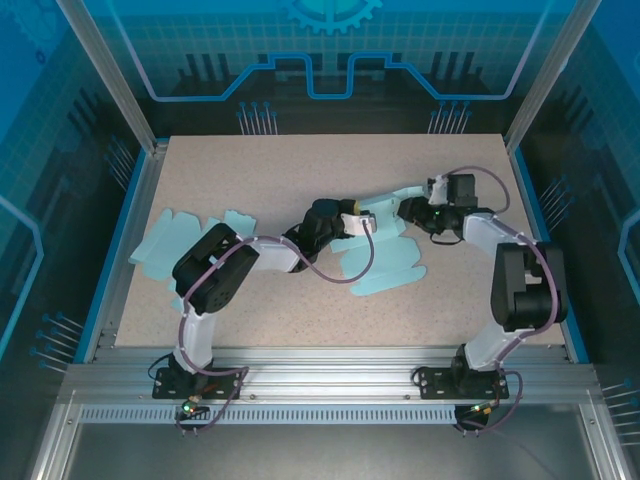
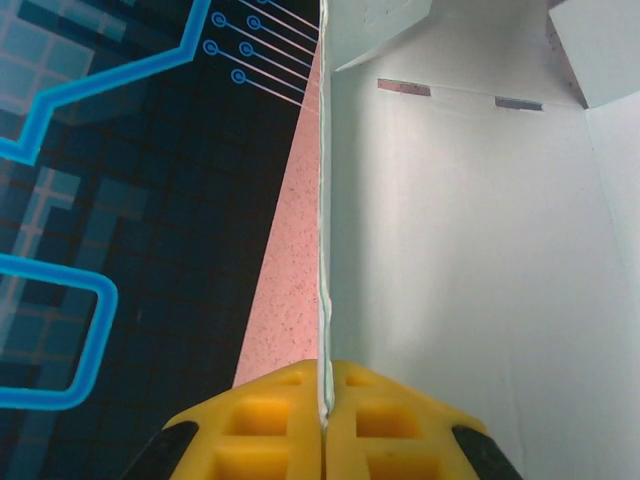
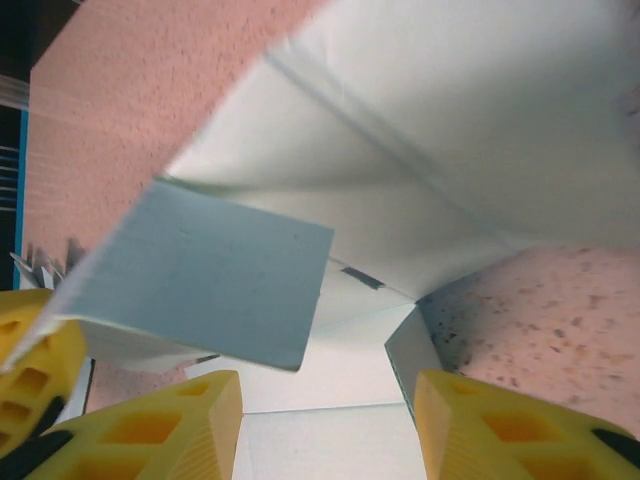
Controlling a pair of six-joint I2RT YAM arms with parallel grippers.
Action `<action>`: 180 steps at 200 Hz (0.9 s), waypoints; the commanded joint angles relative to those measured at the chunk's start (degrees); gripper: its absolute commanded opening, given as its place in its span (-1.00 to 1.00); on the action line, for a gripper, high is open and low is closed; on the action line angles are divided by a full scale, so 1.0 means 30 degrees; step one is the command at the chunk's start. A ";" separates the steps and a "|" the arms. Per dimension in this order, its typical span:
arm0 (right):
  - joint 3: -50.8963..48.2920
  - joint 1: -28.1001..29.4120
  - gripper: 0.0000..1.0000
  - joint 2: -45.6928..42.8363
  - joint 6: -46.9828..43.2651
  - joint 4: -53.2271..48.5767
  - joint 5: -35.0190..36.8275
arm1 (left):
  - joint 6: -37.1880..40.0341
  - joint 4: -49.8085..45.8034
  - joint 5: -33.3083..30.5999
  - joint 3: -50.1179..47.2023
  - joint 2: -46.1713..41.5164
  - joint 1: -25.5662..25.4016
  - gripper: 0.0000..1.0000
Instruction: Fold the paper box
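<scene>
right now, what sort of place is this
Probably a robot lab test cell: a silver aluminium extrusion frame, blue circuit-print wall panels, and a speckled beige tabletop enclosed inside.

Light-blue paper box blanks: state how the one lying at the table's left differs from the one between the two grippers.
The left light-blue paper blank lies flat; the centre light-blue paper blank has panels raised. No gripper touches the left blank; the left gripper is shut on the centre blank's panel edge, the right gripper open by it. Both are pale blue card on the speckled table.
</scene>
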 commanded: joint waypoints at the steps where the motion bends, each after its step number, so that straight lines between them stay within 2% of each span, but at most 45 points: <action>1: -0.0191 -0.0857 -0.01 -0.1187 -0.0786 -0.0985 -0.0024 | 0.1751 0.1673 -0.0242 -0.0244 0.0439 -0.0048 -1.00; 48: 0.0881 -0.2669 -0.03 -0.1864 -0.1676 -0.2560 0.0223 | 0.3260 0.2005 0.0194 -0.0405 0.0661 -0.0039 -1.00; 72: 0.1825 -0.3612 -0.02 -0.0954 -0.1820 -0.2664 -0.0781 | 0.4156 0.2604 0.0255 -0.0544 0.0820 -0.0075 -1.00; 104: 0.3054 -0.4445 0.10 0.1332 -0.1051 -0.1305 -0.3597 | 0.5099 0.3484 0.0167 -0.0565 0.1226 -0.0169 -1.00; 122: 0.4367 -0.4568 0.17 0.2820 -0.0896 -0.1355 -0.4263 | 0.5255 0.3782 0.0187 -0.0654 0.1316 -0.0190 -1.00; 158: 0.7693 -0.4531 0.14 0.6450 0.0181 -0.1469 -0.5771 | 0.5263 0.3935 0.0112 -0.0698 0.1395 -0.0206 -1.00; 180: 0.9787 -0.4394 0.12 0.8561 0.0481 -0.2124 -0.5857 | 0.5263 0.4184 0.0093 -0.0753 0.1454 -0.0239 -1.00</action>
